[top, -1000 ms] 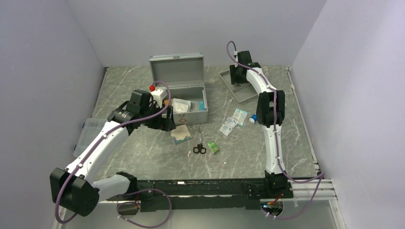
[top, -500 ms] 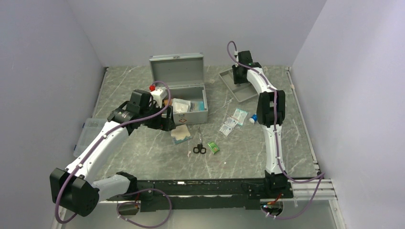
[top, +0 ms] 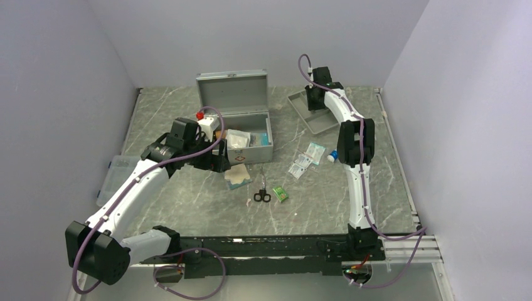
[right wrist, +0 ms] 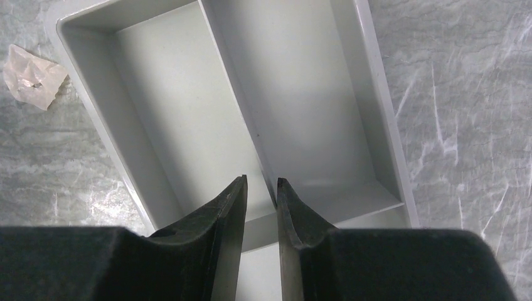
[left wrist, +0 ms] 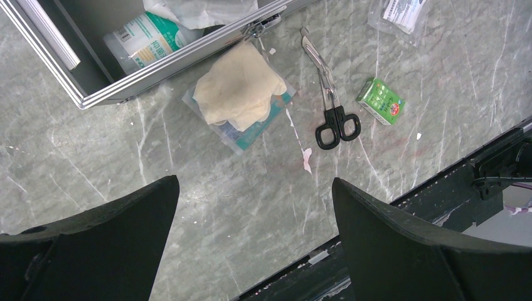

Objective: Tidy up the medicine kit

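A: Where's the kit (top: 232,95)?

B: Mid-desk (top: 188,200), towards the far edge, lid up, with a few items inside.

A: Which step is this?

B: I'd judge it's straightening the tray (right wrist: 376,94) — it sits empty near the far right corner, well apart from the kit. The right tool (right wrist: 261,185) is down over it, fingers narrowed to a slim gap astride the divider (right wrist: 232,75). Whether they bite the wall I cannot tell.

A: And the left tool (left wrist: 252,188)?

B: Spread wide, hanging over the desk just in front of the kit, holding nothing. Below it lie gloves (left wrist: 241,94), scissors (left wrist: 329,106) and a green box (left wrist: 379,100).

A: Next move?

B: Likely a firm pinch on the divider, then a turn to set the tray straight where it lies — the hold is near the tray's middle. The loose items in front of the kit have yet to go in
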Tool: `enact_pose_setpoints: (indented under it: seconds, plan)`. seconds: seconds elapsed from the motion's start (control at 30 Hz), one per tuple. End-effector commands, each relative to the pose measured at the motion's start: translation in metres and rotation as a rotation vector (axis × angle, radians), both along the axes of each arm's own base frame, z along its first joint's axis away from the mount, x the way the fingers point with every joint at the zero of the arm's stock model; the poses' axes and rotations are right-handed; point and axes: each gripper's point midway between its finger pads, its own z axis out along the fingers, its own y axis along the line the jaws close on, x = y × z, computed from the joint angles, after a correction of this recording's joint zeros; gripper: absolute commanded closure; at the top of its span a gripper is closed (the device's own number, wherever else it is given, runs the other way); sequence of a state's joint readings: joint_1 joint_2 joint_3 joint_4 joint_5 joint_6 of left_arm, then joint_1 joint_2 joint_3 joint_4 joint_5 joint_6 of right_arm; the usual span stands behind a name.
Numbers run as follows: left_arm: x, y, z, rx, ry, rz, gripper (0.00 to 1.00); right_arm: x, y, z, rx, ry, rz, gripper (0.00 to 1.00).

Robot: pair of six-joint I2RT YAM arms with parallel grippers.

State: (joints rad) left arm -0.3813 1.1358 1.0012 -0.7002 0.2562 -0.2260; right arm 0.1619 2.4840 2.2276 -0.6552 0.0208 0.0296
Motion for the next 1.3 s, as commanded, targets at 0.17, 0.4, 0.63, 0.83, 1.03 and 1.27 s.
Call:
enact_pose_setpoints:
  seconds: [0.17, 0.4, 0.63, 0.83, 1.03, 1.27]
  plan:
    - [0.000, 0.000, 0.007, -0.002, -0.041, -0.010, 0.01, 0.000, -0.002, -0.010, 0.000, 0.019, -0.009, 0.81]
    - [0.000, 0.000, 0.007, -0.001, -0.042, -0.009, 0.01, -0.002, -0.001, -0.017, 0.003, 0.035, -0.009, 0.91]
    - [0.000, 0.001, 0.007, 0.001, -0.041, -0.007, 0.01, 0.004, 0.000, 0.008, 0.023, -0.021, -0.033, 1.00]
    - [0.001, 0.003, 0.009, 0.009, -0.053, 0.002, 0.00, 0.007, -0.002, 0.064, 0.042, -0.128, -0.052, 1.00]
    - [0.002, 0.006, 0.012, 0.016, -0.067, 0.018, 0.01, -0.008, 0.002, 0.130, 0.079, -0.228, -0.034, 1.00]
    - [0.001, 0.007, 0.016, 0.010, -0.078, 0.024, 0.01, -0.046, 0.007, 0.170, 0.079, -0.276, -0.038, 1.00]
